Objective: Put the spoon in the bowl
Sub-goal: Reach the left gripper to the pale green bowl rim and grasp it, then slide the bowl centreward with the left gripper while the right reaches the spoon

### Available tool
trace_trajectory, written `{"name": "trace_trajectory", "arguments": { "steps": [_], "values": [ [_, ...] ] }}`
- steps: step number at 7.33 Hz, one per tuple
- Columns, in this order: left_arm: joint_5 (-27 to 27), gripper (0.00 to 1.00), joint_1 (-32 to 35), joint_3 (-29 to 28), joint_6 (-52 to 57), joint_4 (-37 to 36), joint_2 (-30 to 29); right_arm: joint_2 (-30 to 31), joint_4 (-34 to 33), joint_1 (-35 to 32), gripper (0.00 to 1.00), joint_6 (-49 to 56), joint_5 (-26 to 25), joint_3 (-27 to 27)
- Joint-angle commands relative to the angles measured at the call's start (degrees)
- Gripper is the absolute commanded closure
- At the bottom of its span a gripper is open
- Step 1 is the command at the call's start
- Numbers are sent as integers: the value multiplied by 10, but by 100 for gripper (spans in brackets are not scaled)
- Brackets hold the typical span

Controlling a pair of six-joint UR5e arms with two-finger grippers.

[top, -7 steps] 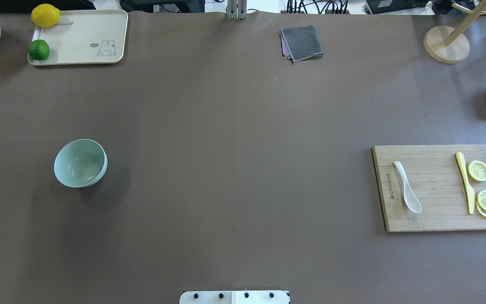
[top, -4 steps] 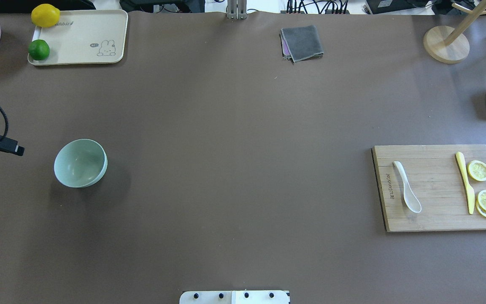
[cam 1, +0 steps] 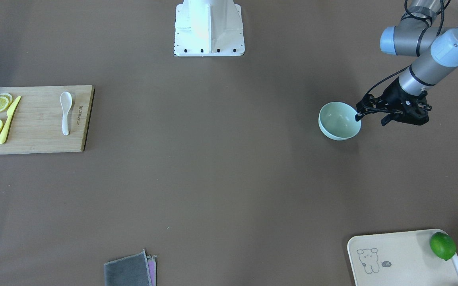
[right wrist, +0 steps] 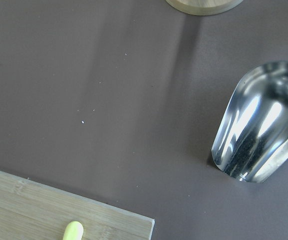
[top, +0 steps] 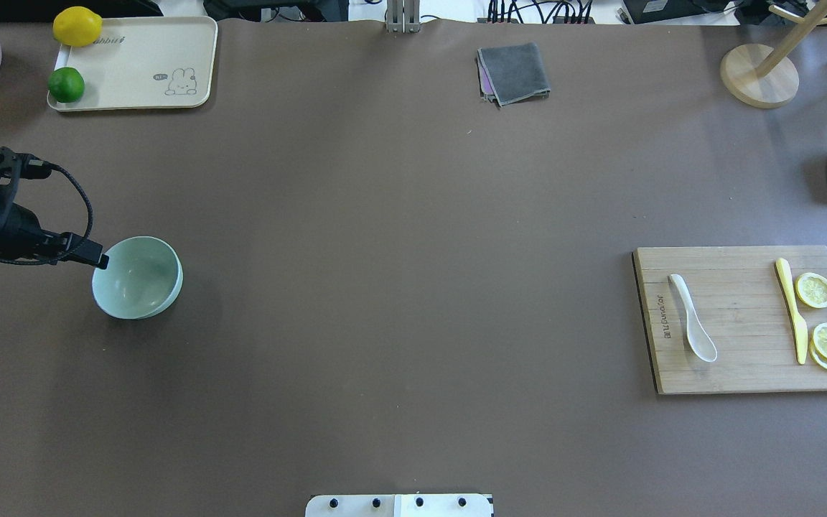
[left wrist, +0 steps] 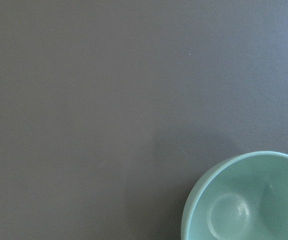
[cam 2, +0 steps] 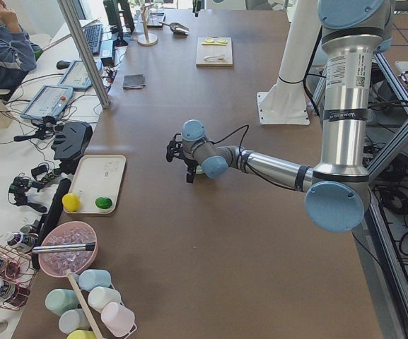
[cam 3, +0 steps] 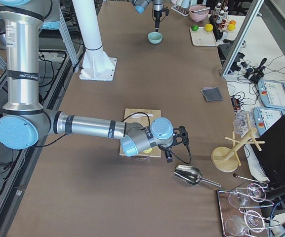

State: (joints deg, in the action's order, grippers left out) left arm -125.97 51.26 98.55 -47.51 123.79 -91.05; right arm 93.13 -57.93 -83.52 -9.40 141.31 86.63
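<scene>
The spoon point(top: 692, 319) lies flat on the cutting board point(top: 744, 373) close to the worktop's right-hand edge, scoop toward the robot's side. It is not gripped by anything. A yellow knife point(top: 791, 309) and lemon slices point(top: 815, 290) share the board on its outer side, apart from the spoon.

The right gripper point(cam 3: 169, 157) hovers past the board's outer edge, nearer the metal scoop point(right wrist: 258, 125) than the spoon. Its jaws are parted. Its wrist view catches mostly the scoop and bare table, with only the board's corner and the end of the knife's handle, so a descent from there would likely land on the wrong utensil or on bare wood.

The spoon looks glossy and rounded. A pinch on the thick handle could let it squirt out or pivot.

The bowl point(top: 137, 278) sits upright and empty near the left-hand edge, with nearly the whole worktop between it and the spoon. The carry is therefore long, and a loose hold could drop the spoon midway.

The left gripper point(cam 1: 371, 119) hangs just beside the bowl's rim, jaws seemingly parted and holding nothing. A careless move there could nudge or tip the light bowl.
</scene>
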Motion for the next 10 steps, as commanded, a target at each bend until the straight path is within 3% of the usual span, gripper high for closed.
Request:
{"name": "trace_trajectory", "arguments": {
  "steps": [1,2,3,5,7,8,10],
  "values": [
    [4,25,-18,-14,-3,0,-11,0,0,4,0,-1,0,0],
    [4,57,-18,-14,-3,0,-10,0,0,5,0,-4,0,0],
    [3,100,-18,-13,-5,0,-10,0,0,6,0,-7,0,0],
    [2,100,-18,-7,-6,0,-11,-1,0,16,0,-23,-1,8],
    [-4,100,-19,22,-23,-1,-12,-2,-1,52,0,-122,-3,58],
    [-4,100,-19,25,-87,-7,-52,-2,-1,80,0,-181,-10,89],
    [13,100,-91,17,-198,-41,-145,-5,-2,169,0,-310,-69,157]
  ]
}}
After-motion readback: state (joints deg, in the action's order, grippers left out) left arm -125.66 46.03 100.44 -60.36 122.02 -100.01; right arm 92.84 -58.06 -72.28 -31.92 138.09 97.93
